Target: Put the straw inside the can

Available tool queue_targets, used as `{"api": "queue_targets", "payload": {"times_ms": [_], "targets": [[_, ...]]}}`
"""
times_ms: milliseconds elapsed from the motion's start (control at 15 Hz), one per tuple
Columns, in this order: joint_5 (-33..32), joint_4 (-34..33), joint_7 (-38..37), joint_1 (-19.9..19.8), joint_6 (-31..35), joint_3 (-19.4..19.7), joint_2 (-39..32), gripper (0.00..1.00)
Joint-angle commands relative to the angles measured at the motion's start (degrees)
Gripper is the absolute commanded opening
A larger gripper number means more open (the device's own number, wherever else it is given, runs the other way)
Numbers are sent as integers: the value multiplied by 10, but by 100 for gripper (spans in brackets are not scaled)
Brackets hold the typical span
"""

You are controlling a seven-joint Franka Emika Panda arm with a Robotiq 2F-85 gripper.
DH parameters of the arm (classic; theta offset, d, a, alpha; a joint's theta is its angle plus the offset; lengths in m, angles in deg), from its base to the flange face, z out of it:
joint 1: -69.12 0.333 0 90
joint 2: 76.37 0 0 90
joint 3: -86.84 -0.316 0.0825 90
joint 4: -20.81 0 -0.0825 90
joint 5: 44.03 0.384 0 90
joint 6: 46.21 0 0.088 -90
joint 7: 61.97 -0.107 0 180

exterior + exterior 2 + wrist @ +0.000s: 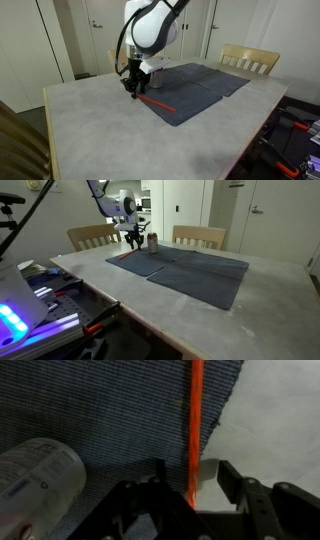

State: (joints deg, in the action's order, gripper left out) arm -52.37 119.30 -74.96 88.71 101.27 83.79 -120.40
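The red-orange straw (156,101) lies flat on a dark cloth, and in the wrist view (196,420) it runs straight up from between my fingers. My gripper (192,485) is open and low over the straw's near end, one finger on each side, with a gap left on the right. It shows in both exterior views (131,87) (134,242). The silver can (35,475) with red markings is at the lower left of the wrist view, beside the gripper. In an exterior view the can (152,242) stands upright on the cloth next to the gripper.
A dark blue-grey cloth (205,82) (190,275) covers part of the grey table (90,130). Wooden chairs (250,60) (200,236) (88,237) stand at the table's sides. Equipment with lights (20,320) sits beyond one edge.
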Motion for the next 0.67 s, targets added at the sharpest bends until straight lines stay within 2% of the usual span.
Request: {"api": "queue_targets", "payload": {"times_ms": [0,67,200,267,400,467,533,600], "targets": [[3,-19,-1,4,-21,5,-10,51],[3,-20,-1,4,-22,5,-11,53],[3,-22,0,4,-23,5,-12,46],[3,-23,0,4,-25,5,-12,38],[2,-25,0,4,-27,5,-12,37],[2,-26,0,4,-29,5,-12,32],[2,-27,0,4,-30,5,-12,36],[1,-28,0,4,-31,5,-12,34]]}}
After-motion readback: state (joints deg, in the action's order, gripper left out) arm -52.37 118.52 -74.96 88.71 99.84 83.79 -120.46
